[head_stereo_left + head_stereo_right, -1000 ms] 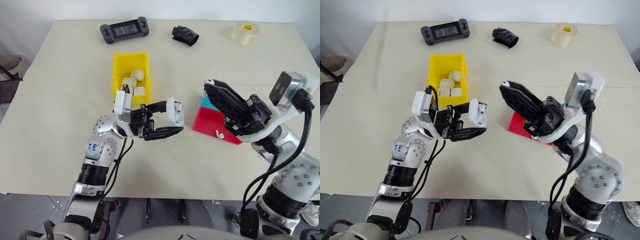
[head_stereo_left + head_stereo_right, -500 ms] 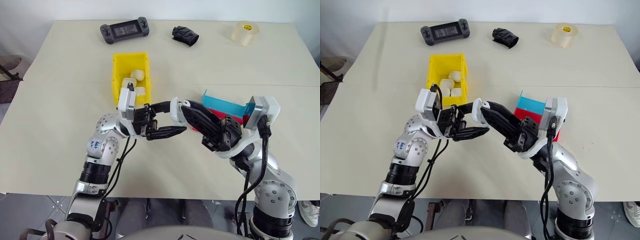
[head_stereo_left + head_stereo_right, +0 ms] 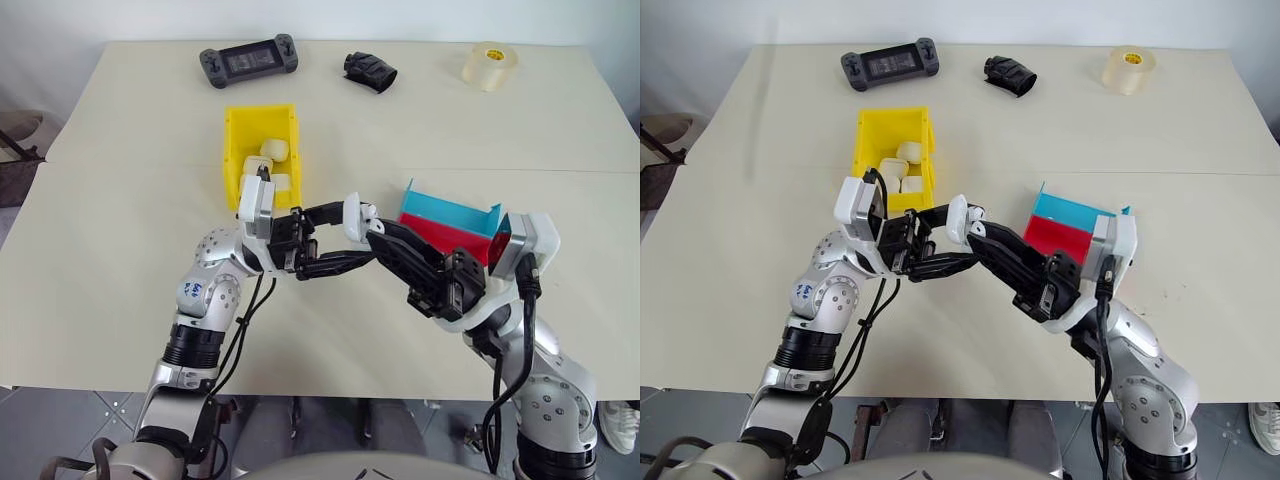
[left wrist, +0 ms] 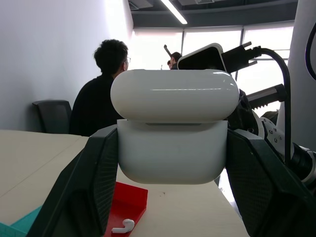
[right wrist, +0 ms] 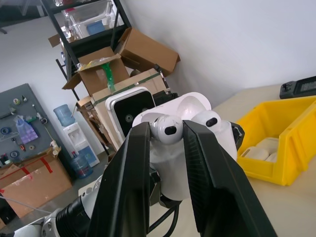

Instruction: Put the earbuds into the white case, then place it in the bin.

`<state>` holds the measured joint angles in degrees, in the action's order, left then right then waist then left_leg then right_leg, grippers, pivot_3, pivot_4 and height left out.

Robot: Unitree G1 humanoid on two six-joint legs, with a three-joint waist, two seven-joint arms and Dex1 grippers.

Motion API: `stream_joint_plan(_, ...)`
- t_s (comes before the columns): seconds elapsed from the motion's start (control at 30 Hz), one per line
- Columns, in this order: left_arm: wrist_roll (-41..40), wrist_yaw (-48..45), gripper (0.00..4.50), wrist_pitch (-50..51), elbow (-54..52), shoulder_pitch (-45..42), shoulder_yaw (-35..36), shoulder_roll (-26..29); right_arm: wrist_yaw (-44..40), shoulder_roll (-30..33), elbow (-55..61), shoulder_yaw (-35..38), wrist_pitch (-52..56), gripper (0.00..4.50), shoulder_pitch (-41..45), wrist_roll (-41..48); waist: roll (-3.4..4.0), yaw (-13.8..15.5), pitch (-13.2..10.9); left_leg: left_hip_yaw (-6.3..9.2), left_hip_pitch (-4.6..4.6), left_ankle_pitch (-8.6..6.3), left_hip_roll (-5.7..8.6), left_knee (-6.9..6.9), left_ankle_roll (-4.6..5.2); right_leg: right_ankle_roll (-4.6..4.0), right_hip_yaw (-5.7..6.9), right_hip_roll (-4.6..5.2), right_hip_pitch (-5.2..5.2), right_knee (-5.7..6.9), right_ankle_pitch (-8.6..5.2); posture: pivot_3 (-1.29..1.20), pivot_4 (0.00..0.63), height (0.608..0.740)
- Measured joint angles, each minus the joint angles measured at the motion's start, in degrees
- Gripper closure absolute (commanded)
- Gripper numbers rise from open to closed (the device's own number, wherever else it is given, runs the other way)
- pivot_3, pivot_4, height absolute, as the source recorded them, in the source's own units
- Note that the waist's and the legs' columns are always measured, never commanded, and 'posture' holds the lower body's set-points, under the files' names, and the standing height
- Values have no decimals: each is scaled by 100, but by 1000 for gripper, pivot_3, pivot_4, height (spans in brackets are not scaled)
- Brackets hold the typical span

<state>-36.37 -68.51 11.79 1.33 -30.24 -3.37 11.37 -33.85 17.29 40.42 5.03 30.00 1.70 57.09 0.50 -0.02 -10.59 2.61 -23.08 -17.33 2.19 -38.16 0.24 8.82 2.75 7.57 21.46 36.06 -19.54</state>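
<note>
So, head views: left gripper [image 3: 345,240] is clamped on the white case [image 3: 353,217], held up off the table [image 3: 120,300] just in front of the yellow bin [image 3: 236,150]. Right gripper [image 3: 375,236] reaches in from the right, tips right at the case. Bin sits mid-table with several cream cases inside; red tray [image 3: 445,238] and blue tray [image 3: 450,212] are stacked just right of the grippers. Near edge and far left side of the table are free; game controller [image 3: 248,60], black object [image 3: 370,71] and tape roll [image 3: 489,65] line the far edge, well apart.

Left wrist view: case [image 4: 174,131] is squeezed between both fingers, lid up; one earbud [image 4: 123,226] lies on the red tray [image 4: 129,202] below. A person sits behind.

Right wrist view: right fingers [image 5: 129,173] pinch an earbud [image 5: 166,126] over the open case [image 5: 190,148], a second earbud [image 5: 207,118] seated beside it; bin [image 5: 284,143] beyond
</note>
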Motion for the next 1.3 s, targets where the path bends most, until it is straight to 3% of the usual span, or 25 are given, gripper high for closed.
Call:
stream_joint_plan(0.07,2,-4,1697,-2,12,0,2,-3,4,73,-10,-12,-9,3545,5,-8,0,2,0,1,0,0,0,0,0,0,0,-1,0,0,0,0,150,740)
stream_joint_plan(0.17,10,-41,1697,-20,60,-1,9,1,47,176,-33,-12,25,2890,32,42,0,2,0,0,0,0,0,0,0,0,0,0,0,0,0,0,150,740)
stream_joint_plan(0.43,74,-123,1697,-110,70,-49,-3,52,115,576,-66,60,111,199,224,196,-1,12,0,1,0,0,1,0,0,0,1,1,-2,-2,0,0,150,740)
stream_joint_plan(0.57,617,-82,1697,-390,114,-85,-217,326,-16,1111,-58,553,116,29,-292,191,-1,60,0,-2,-1,0,4,0,2,0,2,2,-5,-5,0,0,150,740)
stream_joint_plan(0.7,1840,65,1697,-969,413,-233,-625,957,-217,1536,-168,1294,-40,1062,-864,0,-2,107,0,-13,1,2,4,0,6,0,0,0,-6,-5,0,0,150,740)
stream_joint_plan(0.8,2397,135,1697,-1217,441,-425,-880,1165,-350,1674,-193,1324,-95,2075,-880,-128,-1,115,0,-11,2,3,2,0,7,0,-1,0,-5,-5,0,0,150,740)
stream_joint_plan(1.03,2993,96,1697,-1150,365,-703,-1410,1349,-4,1845,9,48,275,4455,214,-834,-1,119,0,-4,-2,3,2,1,6,0,0,0,0,-4,0,0,150,740)
stream_joint_plan(1.3,3097,104,1697,-979,147,-698,-1570,1435,315,1801,114,-1022,894,4455,984,-1198,-2,135,0,0,-5,3,3,-3,6,0,1,3,-1,-3,0,0,150,740)
